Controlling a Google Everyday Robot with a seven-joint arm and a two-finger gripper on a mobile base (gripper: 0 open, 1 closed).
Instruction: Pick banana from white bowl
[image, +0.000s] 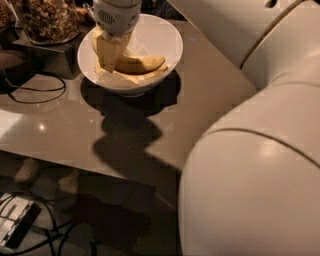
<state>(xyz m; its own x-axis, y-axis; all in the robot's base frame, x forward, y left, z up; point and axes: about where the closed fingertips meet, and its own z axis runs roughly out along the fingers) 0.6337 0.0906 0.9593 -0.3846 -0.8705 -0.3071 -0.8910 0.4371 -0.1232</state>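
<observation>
The white bowl (162, 36) stands on the beige table (65, 135) at the upper left of the camera view. The yellow banana (142, 64) lies in it, curved, with its right tip toward the bowl's right rim. My gripper (110, 56) reaches down from above toward the left half of the bowl, right at the banana's left end, which it hides. The gripper's white wrist (116, 15) sits above the bowl's rim.
A clear glass jar of brown nuts (47, 20) stands on a dark stand (47, 57) left of the bowl. A black cable (35, 92) loops on the table. My arm's large white links (250, 170) fill the right side. Cables and a device (17, 227) lie on the floor.
</observation>
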